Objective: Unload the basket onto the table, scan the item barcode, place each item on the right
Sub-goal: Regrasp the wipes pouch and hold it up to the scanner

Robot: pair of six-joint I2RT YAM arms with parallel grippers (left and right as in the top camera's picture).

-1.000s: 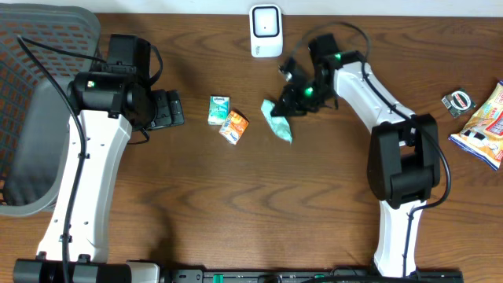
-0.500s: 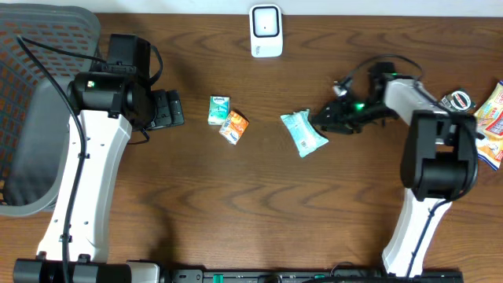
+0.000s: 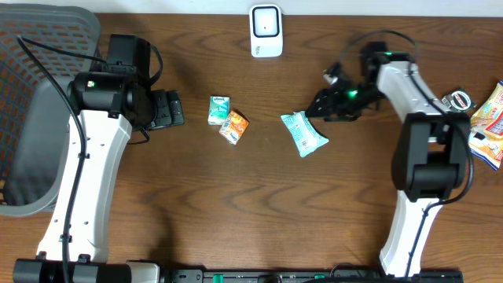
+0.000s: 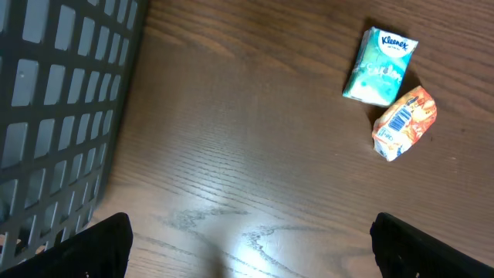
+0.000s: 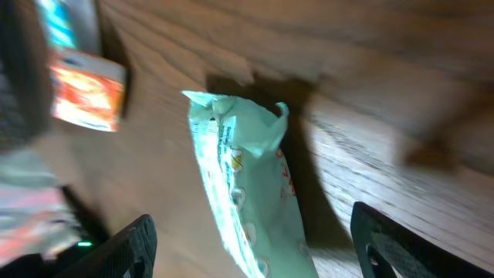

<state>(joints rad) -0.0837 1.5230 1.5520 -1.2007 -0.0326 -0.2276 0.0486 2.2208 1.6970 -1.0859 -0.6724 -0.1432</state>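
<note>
Teal packet (image 3: pixel 304 132) lay loose on the bench (image 3: pixel 251 204), just beside my right fingers (image 5: pixel 390 243), spread wide and empty. Left fingers (image 4: pixel 93 251) wide too, holding nothing. Scanner (image 3: pixel 266 30) stood well beyond, so I judged the scan not yet done.

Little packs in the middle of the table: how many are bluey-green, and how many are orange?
Bluey-green: 2, the Kleenex pack and the bigger soft pack
Orange: 1, the small carton
Total: 3
</note>
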